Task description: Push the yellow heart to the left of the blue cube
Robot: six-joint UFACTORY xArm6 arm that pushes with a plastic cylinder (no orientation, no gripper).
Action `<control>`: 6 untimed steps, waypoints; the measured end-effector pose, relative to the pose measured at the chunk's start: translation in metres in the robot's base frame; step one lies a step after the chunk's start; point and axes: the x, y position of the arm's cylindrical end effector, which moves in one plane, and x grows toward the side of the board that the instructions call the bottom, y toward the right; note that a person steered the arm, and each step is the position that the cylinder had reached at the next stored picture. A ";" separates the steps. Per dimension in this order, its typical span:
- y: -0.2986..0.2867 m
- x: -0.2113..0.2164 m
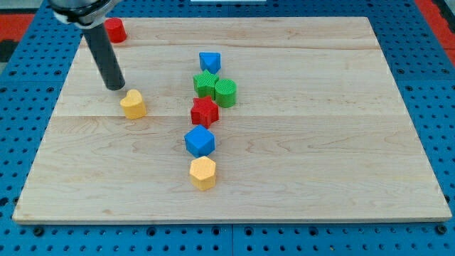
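Note:
The yellow heart (pixel 133 104) lies on the wooden board (pixel 320 142), left of the middle. The blue cube (pixel 200 141) sits lower and to the heart's right, near the board's centre. My tip (pixel 115 87) rests on the board just above and left of the yellow heart, very close to it; I cannot tell if it touches. The rod rises from the tip toward the view's top left.
A yellow hexagonal block (pixel 202 172) sits just below the blue cube. A red star (pixel 205 112), a green star (pixel 205 83), a green cylinder (pixel 225 92) and another blue block (pixel 210 61) form a column above it. A red cylinder (pixel 115 30) stands at the top left.

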 end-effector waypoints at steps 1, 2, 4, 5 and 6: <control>0.025 0.040; 0.028 0.062; -0.013 0.062; -0.022 0.051; -0.001 0.065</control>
